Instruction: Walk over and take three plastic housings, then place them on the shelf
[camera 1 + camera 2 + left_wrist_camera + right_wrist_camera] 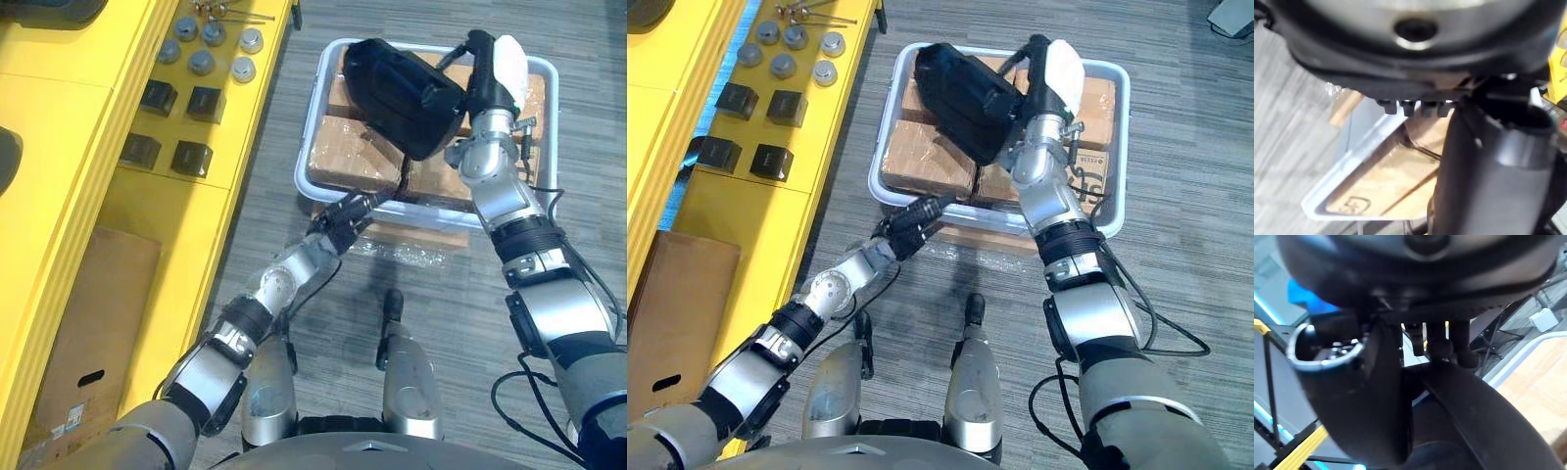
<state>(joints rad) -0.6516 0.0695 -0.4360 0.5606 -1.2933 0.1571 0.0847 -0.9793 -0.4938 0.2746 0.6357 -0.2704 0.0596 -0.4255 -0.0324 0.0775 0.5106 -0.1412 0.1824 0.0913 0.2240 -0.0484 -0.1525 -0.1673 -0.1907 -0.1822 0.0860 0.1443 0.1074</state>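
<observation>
Yellow shelf (59, 108), left side: four black blocks (206, 102) in two rows, six grey round caps (202, 63) beyond. Cardboard box (88, 323) lower down. Grey floor (460, 313), right: pale bin (311, 117) of brown wrapped packs (348, 147) on a brown base (431, 235).

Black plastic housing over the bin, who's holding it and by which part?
The right hand grips the black plastic housing by its right-hand edge.

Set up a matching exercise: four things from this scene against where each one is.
Things:
1. black housing
2. brown parcels
3. round silver caps
4. left hand

Places:
A. on the yellow shelf
B. lying in the grey bin
C. held by the right hand above the bin
D. low beside the bin's near corner

Pairs: 1-C, 2-B, 3-A, 4-D
</observation>
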